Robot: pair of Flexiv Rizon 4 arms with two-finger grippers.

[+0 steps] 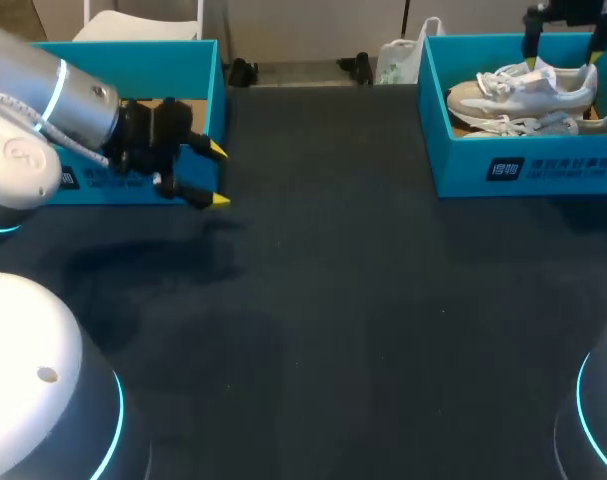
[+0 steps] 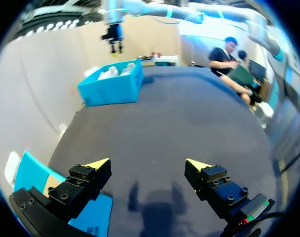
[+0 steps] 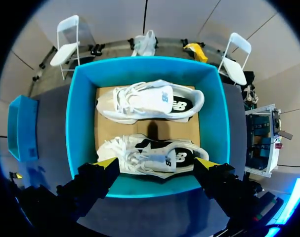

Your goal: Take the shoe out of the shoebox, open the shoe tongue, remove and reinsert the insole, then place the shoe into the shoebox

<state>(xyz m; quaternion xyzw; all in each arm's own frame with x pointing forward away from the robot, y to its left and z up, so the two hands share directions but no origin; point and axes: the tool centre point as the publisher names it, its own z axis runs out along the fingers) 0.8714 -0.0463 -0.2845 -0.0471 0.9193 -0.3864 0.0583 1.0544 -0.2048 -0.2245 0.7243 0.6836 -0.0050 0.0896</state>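
Observation:
A blue shoebox point(image 1: 543, 165) stands at the table's far right with two white sneakers lying side by side in it. My right gripper point(image 1: 561, 62) hangs open straight above that box, over the nearer sneaker. From its wrist I look down into the shoebox point(image 3: 80, 118): one sneaker point(image 3: 150, 101) ahead, the other sneaker point(image 3: 154, 158) level with my open right gripper point(image 3: 157, 163), which touches neither. My left gripper point(image 1: 215, 175) is open and empty at the far left, above the table beside a second blue box point(image 1: 133, 60). The left gripper point(image 2: 147, 163) points across the table toward the distant shoebox point(image 2: 112, 89).
The second blue box point(image 2: 41, 182), with a cardboard floor, sits just beside and under my left fingers. Dark table surface point(image 1: 333, 300) stretches between the two boxes.

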